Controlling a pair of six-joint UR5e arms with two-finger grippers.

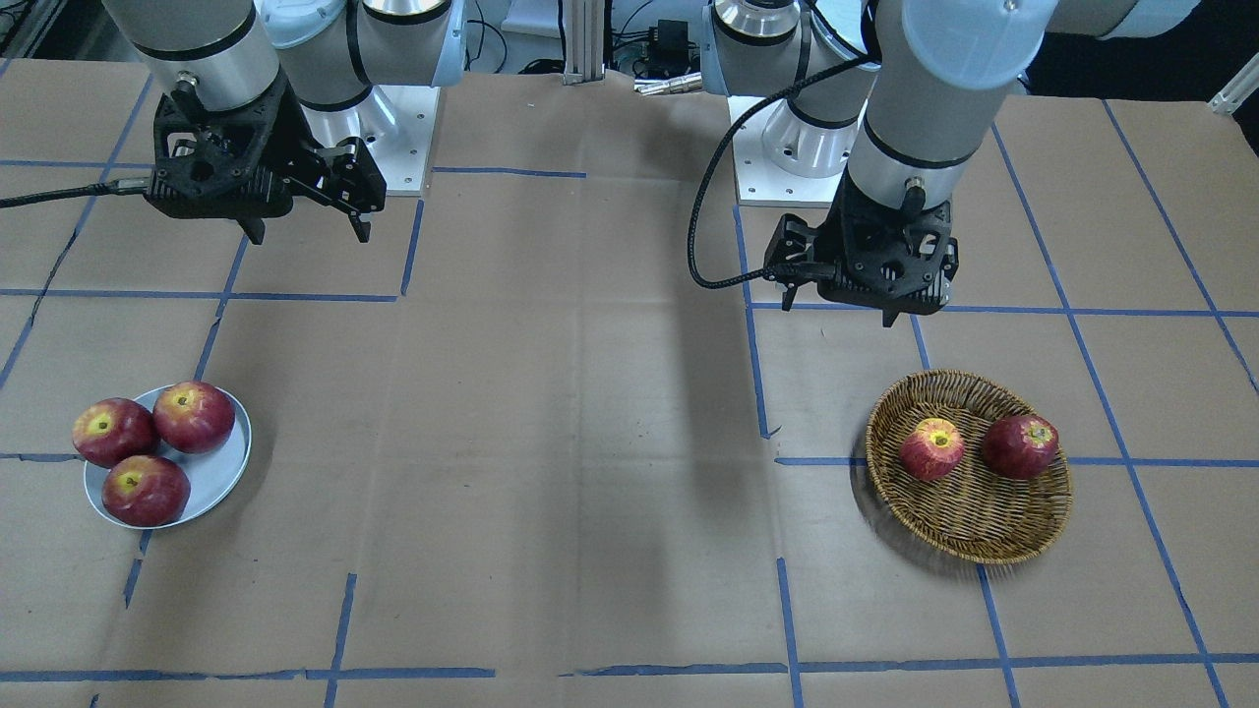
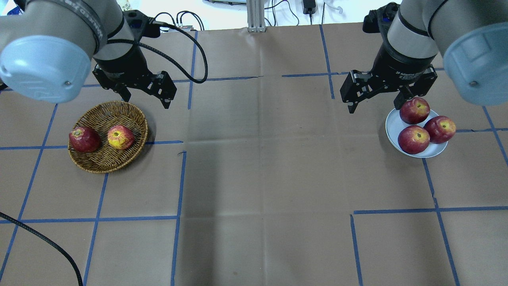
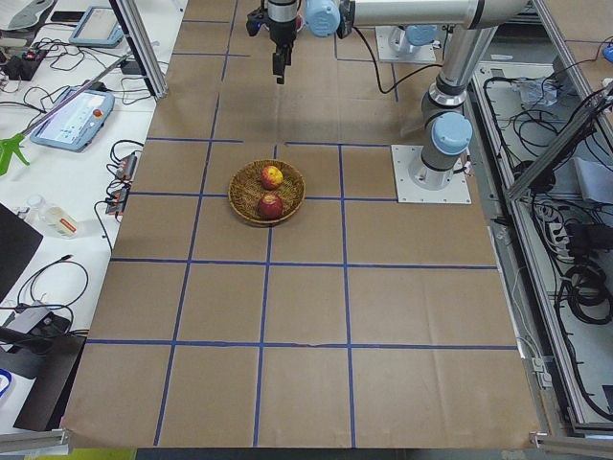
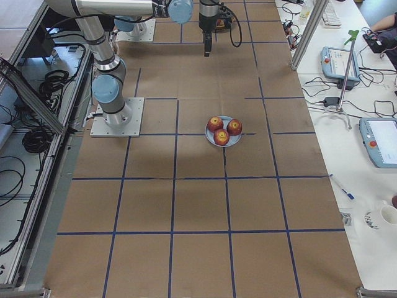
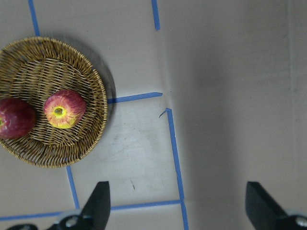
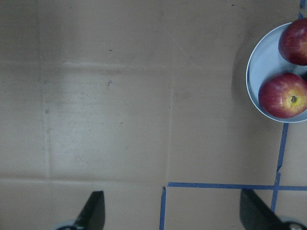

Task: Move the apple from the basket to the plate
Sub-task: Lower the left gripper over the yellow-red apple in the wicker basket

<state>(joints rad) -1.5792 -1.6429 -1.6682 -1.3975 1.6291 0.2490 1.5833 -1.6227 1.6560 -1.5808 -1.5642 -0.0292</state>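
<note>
Two apples lie in the basket [image 2: 105, 117], which sits on the bench [image 2: 258, 159] on the robot's left side. One of them is the apple [image 2: 120, 137], streaky orange-red with a broad yellow patch around its stem hollow. It rests on the wicker floor in the half of the basket nearer the bench's middle, stem hollow facing up. The darker apple [image 2: 84, 139] lies near it on the outer side, against the rim, and the two do not touch.

The left gripper [image 2: 147, 100] hovers above the bench, near the basket's rim and off to the inner side. Its jaws are spread wide with nothing between them. In the left wrist view the basket and both apples sit off to one side of the gap between the jaws.

Well apart, on the robot's right side, the plate [image 2: 393, 125] carries three dark-red apples [image 2: 413, 139] crowded together. The right gripper [image 2: 379, 101] hangs above the bench near the plate's edge, its jaws likewise spread and empty. Blue tape lines [image 2: 178, 182] cross the brown bench surface.
</note>
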